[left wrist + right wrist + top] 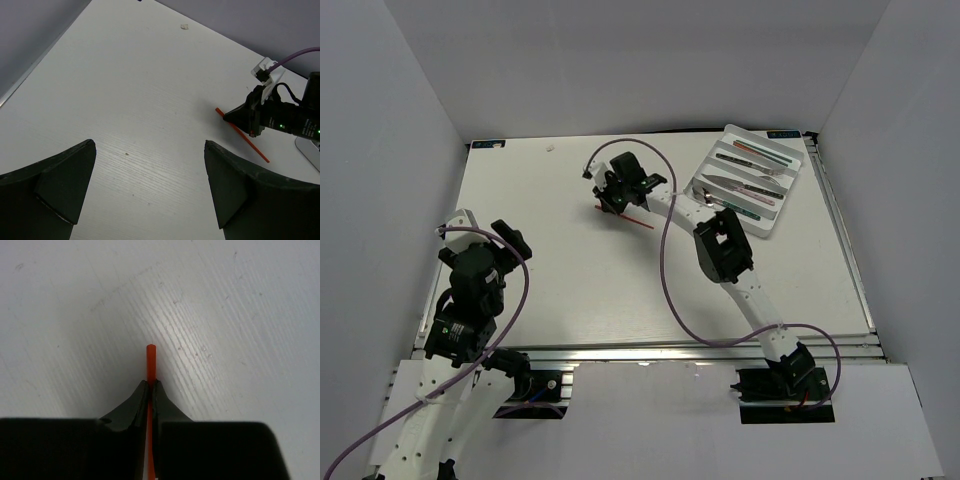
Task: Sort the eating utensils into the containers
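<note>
Right wrist view: my right gripper (pixel 150 388) is clenched on the red-orange chopstick (pixel 150 357), whose short end protrudes past my fingertips over the white table (pixel 225 315). Left wrist view: here the chopstick's longer part shows, extending behind those fingers, and my left gripper (pixel 150 150) hangs released, jaws wide apart. Top view: the white tray (pixel 732 131) lies at the far right with other utensils (pixel 752 186) in its slots, apart from the chopstick.

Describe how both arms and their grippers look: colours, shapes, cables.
The left arm and right arm have white links and black joints, each trailing a purple cable. The left gripper and right gripper have matte black wedge fingers; green lights glow on the right one.
</note>
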{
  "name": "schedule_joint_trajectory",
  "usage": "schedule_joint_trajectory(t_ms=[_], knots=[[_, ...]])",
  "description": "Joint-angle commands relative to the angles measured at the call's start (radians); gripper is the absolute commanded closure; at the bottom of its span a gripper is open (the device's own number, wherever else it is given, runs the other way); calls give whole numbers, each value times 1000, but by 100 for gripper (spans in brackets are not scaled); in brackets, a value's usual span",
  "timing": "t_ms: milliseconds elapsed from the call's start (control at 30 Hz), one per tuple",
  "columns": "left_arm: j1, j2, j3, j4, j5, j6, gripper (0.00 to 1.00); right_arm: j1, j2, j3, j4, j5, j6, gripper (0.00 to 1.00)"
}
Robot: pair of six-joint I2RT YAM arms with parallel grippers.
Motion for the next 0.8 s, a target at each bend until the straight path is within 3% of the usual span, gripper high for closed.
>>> schedule_joint_trajectory(t_ms=[0,167,433,767], knots=[[-7,-8,-6,0,-1,-1,2,-34,-5,-75,-249,-68,8,96],[-6,-13,-6,0,0,1,2,-31,-102,-204,-207,-4,2,100],[-9,-11,-6,-3,-4,-1,2,-25,-390,-481,9,-39,65,100],[-9,-28,-6,0,-1,-1,2,-26,-551,-514,31,-34,45,100]])
